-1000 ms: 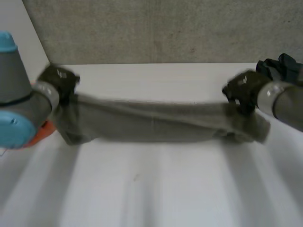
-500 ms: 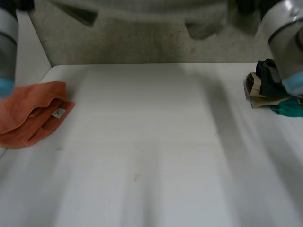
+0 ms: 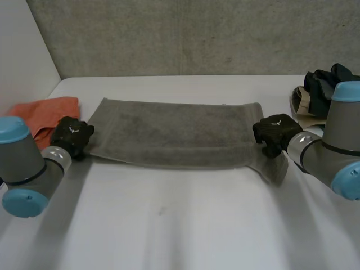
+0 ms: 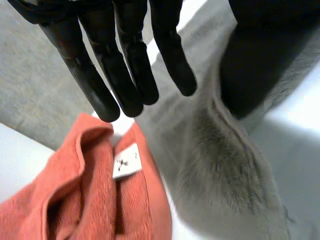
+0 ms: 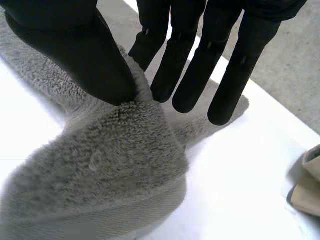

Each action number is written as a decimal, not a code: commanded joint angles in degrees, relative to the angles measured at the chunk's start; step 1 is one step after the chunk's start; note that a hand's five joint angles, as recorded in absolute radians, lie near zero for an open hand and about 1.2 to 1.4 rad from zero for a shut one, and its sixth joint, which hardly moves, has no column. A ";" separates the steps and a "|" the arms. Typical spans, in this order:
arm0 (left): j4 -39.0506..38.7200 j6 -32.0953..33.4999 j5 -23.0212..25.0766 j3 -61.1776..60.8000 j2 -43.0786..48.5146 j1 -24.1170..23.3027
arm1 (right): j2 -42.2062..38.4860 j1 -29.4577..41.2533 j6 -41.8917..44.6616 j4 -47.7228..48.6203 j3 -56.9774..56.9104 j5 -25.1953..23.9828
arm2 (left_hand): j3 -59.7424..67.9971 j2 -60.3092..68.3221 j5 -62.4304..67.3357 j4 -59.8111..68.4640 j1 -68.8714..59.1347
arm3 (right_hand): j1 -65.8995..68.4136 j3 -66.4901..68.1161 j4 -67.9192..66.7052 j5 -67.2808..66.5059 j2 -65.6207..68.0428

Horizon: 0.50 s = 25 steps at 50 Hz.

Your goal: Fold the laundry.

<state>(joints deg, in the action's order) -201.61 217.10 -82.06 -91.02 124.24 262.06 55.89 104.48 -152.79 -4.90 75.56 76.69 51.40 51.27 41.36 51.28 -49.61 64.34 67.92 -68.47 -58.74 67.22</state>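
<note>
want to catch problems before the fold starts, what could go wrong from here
1. The grey towel is bunched at the near corner that the right hand pinches, so a fold from here could come out crooked.
2. The orange towel lies right beside the left hand, which is at the grey towel's other near corner; it might get caught or dragged along.
3. The clothes pile sits close to the right arm and could be nudged.

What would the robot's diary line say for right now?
grey towel: spread on table | left hand: at one near corner | right hand: pinching other near corner
</note>
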 commanded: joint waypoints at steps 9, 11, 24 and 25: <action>0.34 2.01 -5.22 -0.39 0.04 -0.32 | 0.80 -1.04 0.22 -0.11 1.00 -1.55 | 10.57 10.69 10.61 10.69 -12.36 | 15.66 12.08 -11.53 -11.26 12.78; 0.52 2.01 -4.87 -0.91 -0.75 -0.32 | 0.27 -1.21 0.13 -0.11 0.56 -1.55 | 28.40 28.53 28.44 28.52 -30.19 | 15.66 12.08 -11.53 -11.26 12.78; 7.28 -0.53 -2.49 -2.23 -7.08 -0.59 | 6.68 -4.55 -5.06 -7.91 -3.57 -2.07 | 28.60 28.73 28.64 28.72 -30.39 | -54.34 -57.92 58.47 58.74 -57.22; 7.63 -0.97 -2.41 -2.23 -7.34 -0.59 | 7.64 -4.99 -4.88 -8.88 -3.66 -2.42 | 28.60 28.73 28.64 28.72 -30.39 | -54.34 -57.92 58.47 58.74 -57.22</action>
<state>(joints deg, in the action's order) -196.92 218.44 -85.03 -93.32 119.28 261.28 57.89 101.80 -156.49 -7.52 73.36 75.44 68.26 68.48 56.77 68.62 -66.63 12.55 11.77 -11.87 -2.62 11.92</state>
